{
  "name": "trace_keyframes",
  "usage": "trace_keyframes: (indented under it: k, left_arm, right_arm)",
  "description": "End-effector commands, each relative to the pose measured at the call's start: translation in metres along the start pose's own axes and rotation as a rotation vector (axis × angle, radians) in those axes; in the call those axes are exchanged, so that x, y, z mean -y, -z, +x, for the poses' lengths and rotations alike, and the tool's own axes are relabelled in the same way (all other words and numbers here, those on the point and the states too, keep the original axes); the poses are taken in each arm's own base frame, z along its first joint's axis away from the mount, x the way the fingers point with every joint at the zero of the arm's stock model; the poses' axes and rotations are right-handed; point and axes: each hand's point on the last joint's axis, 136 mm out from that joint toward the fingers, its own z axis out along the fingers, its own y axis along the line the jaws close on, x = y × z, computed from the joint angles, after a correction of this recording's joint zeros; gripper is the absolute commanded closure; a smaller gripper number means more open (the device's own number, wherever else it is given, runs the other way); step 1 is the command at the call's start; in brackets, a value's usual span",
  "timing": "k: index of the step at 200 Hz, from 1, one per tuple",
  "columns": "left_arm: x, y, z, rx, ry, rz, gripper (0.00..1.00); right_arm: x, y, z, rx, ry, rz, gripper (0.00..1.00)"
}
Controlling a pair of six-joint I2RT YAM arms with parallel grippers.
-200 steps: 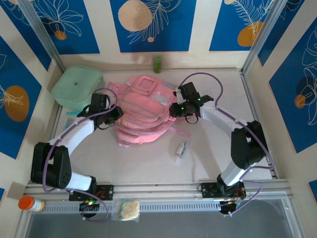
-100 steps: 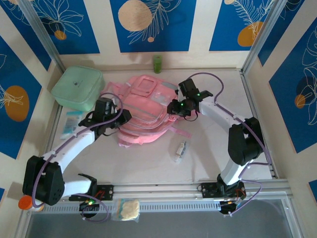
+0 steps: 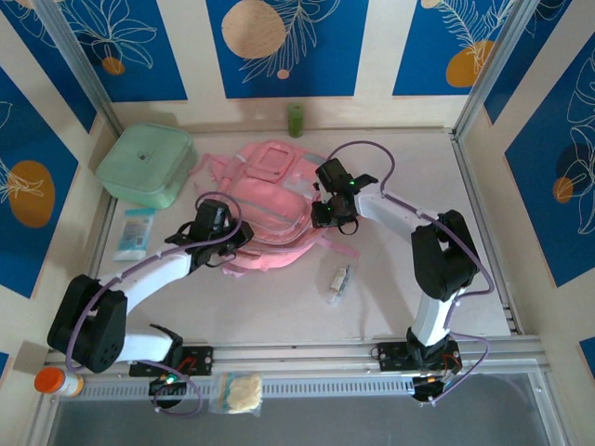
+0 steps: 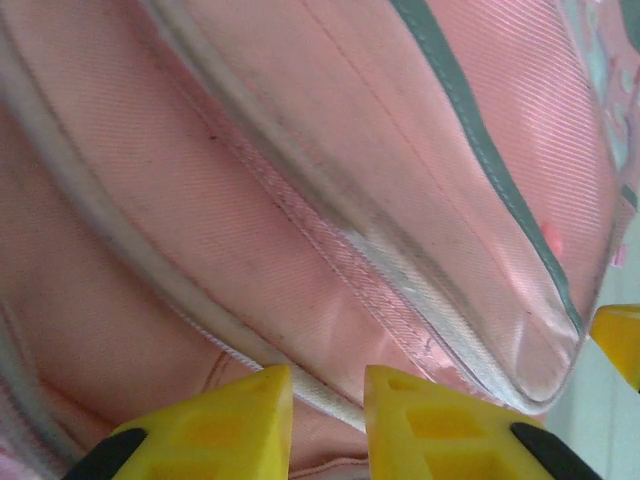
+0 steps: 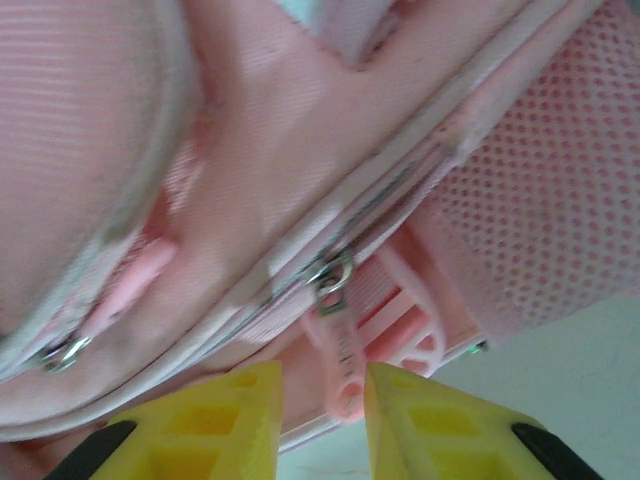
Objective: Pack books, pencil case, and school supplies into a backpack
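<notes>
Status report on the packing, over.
Left tool narrow at backpack edge, grip unconfirmed. Right tool narrow astride zipper pull, grip unconfirmed. Backpack lies flat on table. Clear-grey piece loose on table, apart from both tools.

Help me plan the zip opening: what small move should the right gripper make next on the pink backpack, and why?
Probably close the right gripper on the pink rubbery zipper pull. The pull hangs between its yellow fingertips, with the jaws not yet closed on it, and the large soft pink backpack has a zipper that looks shut, so nothing can go in yet.
</notes>
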Motion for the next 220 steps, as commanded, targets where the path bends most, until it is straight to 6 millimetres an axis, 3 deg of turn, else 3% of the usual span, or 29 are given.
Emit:
trace_keyframes:
  k: [1,16,33,79,114,128,145,175,220]
  left_arm:
    - [-0.016,-0.006,-0.001,0.030,0.016,-0.059,0.75]
    - [-0.022,-0.009,0.002,0.024,0.018,-0.081,0.75]
    - [-0.032,-0.013,0.005,0.014,0.015,-0.126,0.75]
    - [-0.089,-0.015,0.019,0.024,0.037,-0.325,0.76]
    - [-0.105,-0.023,0.028,-0.007,0.040,-0.381,0.78]
    - [-0.095,-0.025,0.026,-0.007,0.039,-0.337,0.78]
    - [-0.078,-0.022,0.018,0.007,0.022,-0.278,0.78]
    - [-0.034,-0.009,0.002,0.016,-0.028,-0.160,0.72]
    - [0.015,0.004,0.002,0.035,-0.085,-0.041,0.63]
  right_arm:
    - [0.009,-0.006,-0.006,-0.004,0.064,0.084,0.71]
    - [0.014,-0.010,-0.007,-0.013,0.071,0.113,0.71]
    - [0.017,-0.011,-0.013,-0.003,0.070,0.121,0.78]
    - [0.030,-0.004,-0.032,0.025,0.010,0.137,0.89]
    - [0.046,-0.006,-0.038,-0.004,-0.069,0.144,0.89]
    - [0.041,0.000,-0.038,0.002,-0.066,0.126,0.86]
    - [0.022,0.015,-0.039,0.034,-0.048,0.043,0.80]
    - [-0.005,0.038,-0.043,0.055,-0.127,-0.121,0.65]
    - [-0.045,0.028,-0.061,0.001,-0.233,-0.313,0.57]
